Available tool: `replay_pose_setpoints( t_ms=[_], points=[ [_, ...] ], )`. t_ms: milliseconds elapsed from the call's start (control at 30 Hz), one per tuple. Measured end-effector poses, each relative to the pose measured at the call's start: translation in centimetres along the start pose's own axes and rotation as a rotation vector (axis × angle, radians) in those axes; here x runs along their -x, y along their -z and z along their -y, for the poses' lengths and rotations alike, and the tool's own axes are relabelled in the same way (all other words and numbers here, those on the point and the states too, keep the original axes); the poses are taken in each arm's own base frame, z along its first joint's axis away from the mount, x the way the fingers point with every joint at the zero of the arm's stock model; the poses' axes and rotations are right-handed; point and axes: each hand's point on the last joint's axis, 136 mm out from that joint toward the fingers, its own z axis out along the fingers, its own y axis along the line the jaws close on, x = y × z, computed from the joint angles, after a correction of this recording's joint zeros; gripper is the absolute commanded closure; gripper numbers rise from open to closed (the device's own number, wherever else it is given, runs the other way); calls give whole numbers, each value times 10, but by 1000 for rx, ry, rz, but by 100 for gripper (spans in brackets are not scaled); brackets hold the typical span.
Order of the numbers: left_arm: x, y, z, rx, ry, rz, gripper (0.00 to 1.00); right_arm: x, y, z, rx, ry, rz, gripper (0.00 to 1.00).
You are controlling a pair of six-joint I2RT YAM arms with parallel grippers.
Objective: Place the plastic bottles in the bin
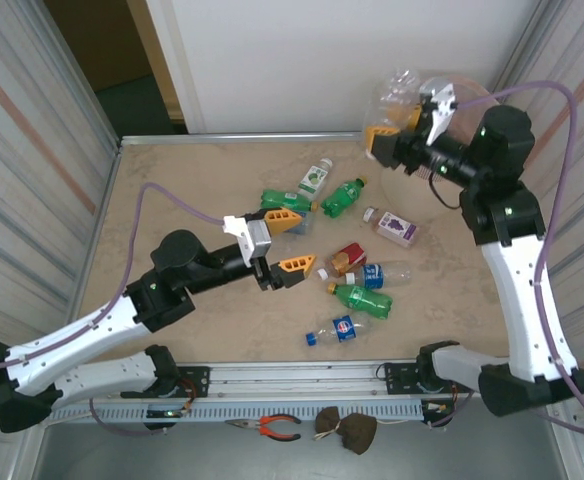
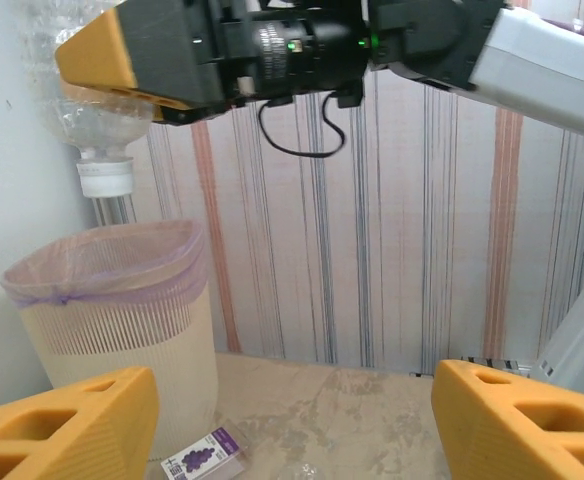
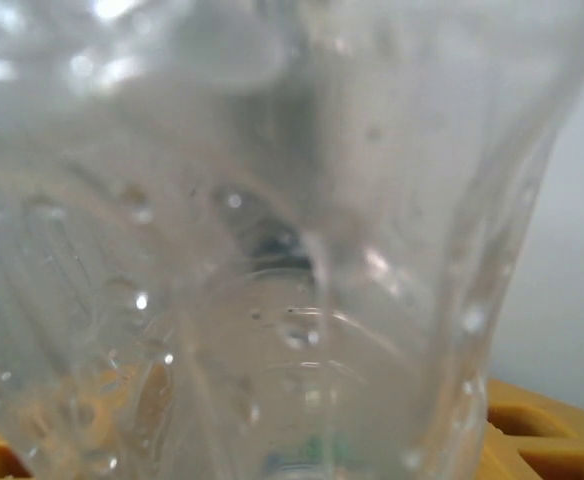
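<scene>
Top external view, starting at the left: your left fingers (image 1: pixel 284 220) stand wide apart with nothing between them, high over the table (image 1: pixel 192 170). The loose plastic bottles (image 1: pixel 362 297) lie scattered just to their right, and one green bottle (image 1: pixel 287 200) sits just beside the upper finger. That side has bottles close by, so take care to line up the next pick.

At the far right, your right fingers (image 1: pixel 380 140) are clamped on a clear bottle (image 1: pixel 402 95), held high and neck down. Its white cap is still to the left of the mouth of the bin (image 2: pixel 122 330), well clear of the rim. I judge this to be the drop step, and the next move is to bring the bottle over the bin, then part the right fingers.

The bin stands close to the white wall (image 2: pixel 2 200) and the striped wall (image 2: pixel 372 250), so lift up and back toward mid-table.
</scene>
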Motion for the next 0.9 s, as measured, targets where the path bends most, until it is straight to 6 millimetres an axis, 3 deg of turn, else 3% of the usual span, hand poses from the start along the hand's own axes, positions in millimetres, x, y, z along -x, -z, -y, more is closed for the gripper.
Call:
replay_pose_setpoints(
  t_ms=[333,400,567,667,767,900],
  points=[
    [-1,9,-3,31,18,3,27,-32,-7,174,-365,-413,-7,58],
    [-3,11,-4,38,21,1,27,-44,-4,211,-434,-535,11,65],
    [-10,13,-7,59,35,-10,27,-93,4,289,-584,-848,51,66],
    [-15,14,-9,74,44,-19,27,-128,3,319,-655,-1002,53,66],
    [-17,14,-11,86,45,-23,27,-155,-5,332,-700,-1115,47,66],
    [-17,14,-14,103,44,-25,27,-169,-20,344,-762,-1213,31,64]
  ],
)
